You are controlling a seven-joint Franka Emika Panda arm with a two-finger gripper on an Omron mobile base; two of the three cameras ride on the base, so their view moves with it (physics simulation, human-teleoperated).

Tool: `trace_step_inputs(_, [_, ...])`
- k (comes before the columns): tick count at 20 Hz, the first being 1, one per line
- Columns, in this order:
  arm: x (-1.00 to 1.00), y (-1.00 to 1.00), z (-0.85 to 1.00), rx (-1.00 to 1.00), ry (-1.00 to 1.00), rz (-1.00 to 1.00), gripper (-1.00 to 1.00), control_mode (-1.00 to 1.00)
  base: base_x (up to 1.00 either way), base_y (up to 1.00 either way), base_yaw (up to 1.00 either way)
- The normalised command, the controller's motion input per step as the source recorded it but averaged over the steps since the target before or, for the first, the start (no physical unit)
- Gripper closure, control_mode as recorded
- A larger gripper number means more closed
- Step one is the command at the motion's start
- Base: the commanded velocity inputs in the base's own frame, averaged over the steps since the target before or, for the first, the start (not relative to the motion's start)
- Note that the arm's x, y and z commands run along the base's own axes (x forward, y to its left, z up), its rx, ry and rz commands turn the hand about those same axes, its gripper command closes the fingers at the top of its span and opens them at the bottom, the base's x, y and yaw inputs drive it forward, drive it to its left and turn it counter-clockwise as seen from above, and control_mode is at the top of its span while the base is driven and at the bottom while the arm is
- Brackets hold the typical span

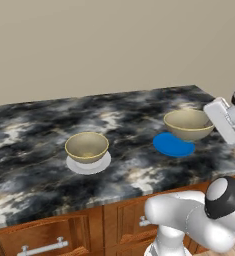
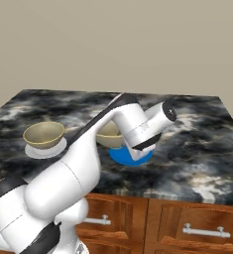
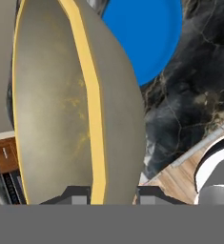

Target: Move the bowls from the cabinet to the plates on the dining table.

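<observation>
even, bright rendered light; sharp views, soft faint shadows.

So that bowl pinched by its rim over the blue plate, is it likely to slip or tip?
The bowl looks stiff and smooth, so it could slip. The hand grips only its thin rim, so it may swing. Set on the blue plate, its small foot might rock.

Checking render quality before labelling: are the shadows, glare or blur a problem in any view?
Left base view: flat even light, with a faint shadow beside the olive bowl on the grey-white plate. Right base view: sharp, no glare on the marbled stone table. Hand view: the held olive bowl looms stretched over the blue plate.
</observation>
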Motion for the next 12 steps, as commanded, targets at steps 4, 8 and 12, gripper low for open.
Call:
trace_step_inputs(4, [0.22, 0.0, -0.33, 0.0, 0.01, -0.04, 1.0, -1.0, 0.0, 0.0, 0.0])
trace_step_inputs(8, [0.25, 0.0, -0.28, 0.0, 0.0, -0.04, 1.0, -1.0, 0.0, 0.0, 0.0])
trace_step_inputs(12, [0.29, 0.0, -0.18, 0.0, 0.0, -0.03, 1.0, -1.0, 0.0, 0.0, 0.0])
